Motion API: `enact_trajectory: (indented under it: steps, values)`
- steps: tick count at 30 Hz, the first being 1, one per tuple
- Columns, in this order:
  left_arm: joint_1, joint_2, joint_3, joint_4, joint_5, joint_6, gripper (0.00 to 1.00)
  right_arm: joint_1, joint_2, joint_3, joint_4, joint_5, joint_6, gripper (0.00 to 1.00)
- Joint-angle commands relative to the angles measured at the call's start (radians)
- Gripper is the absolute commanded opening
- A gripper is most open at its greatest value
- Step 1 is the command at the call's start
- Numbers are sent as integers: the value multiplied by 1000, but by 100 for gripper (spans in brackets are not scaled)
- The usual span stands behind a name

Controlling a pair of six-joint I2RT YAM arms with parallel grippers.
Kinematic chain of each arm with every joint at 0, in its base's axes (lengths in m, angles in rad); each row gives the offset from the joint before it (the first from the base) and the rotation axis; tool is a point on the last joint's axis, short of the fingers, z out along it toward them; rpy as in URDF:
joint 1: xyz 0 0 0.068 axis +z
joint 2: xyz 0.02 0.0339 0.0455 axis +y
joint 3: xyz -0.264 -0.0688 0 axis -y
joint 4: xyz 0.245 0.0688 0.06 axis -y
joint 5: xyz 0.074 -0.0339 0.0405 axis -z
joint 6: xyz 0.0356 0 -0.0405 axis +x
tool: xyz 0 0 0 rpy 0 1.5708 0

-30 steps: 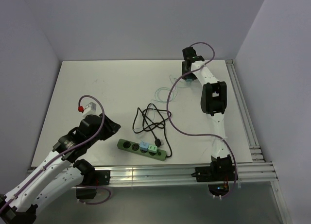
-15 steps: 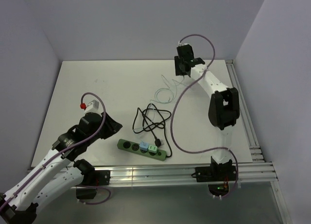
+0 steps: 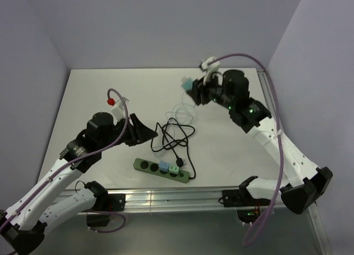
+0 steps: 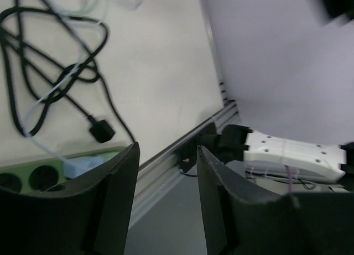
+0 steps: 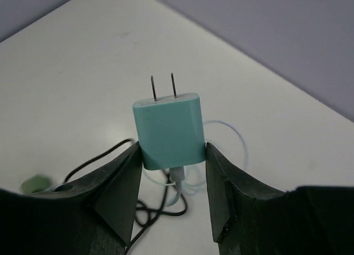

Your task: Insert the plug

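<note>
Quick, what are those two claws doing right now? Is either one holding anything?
Left gripper: open, holding nothing.
Right gripper: closed on the teal plug, its prongs sticking out past the fingers.

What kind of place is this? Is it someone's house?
Probably a robot lab bench, not a house: two robot arms bolted to a metal rail, a white table boxed in by plain walls, and a plug and power strip to practise on.

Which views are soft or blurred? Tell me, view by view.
Top external: sharp except for the blurred right arm and plug, evenly lit, no glare on the table. Left wrist: soft throughout, the green power strip smeared. Right wrist: teal plug crisp, table behind it out of focus.
</note>
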Motion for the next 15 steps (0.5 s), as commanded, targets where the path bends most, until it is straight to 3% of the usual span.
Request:
enact_trajectory:
  steps: [1,9,15]
  values:
    - [10,12,107,93,121,32,52,116,-69,-118,-16,-258,-112,0]
    - [24,52,72,171,282,-77,57,287,-165,-218,-73,-329,-132,0]
    - [24,53,32,188,276,-118,59,365,-169,-222,-112,-306,-132,0]
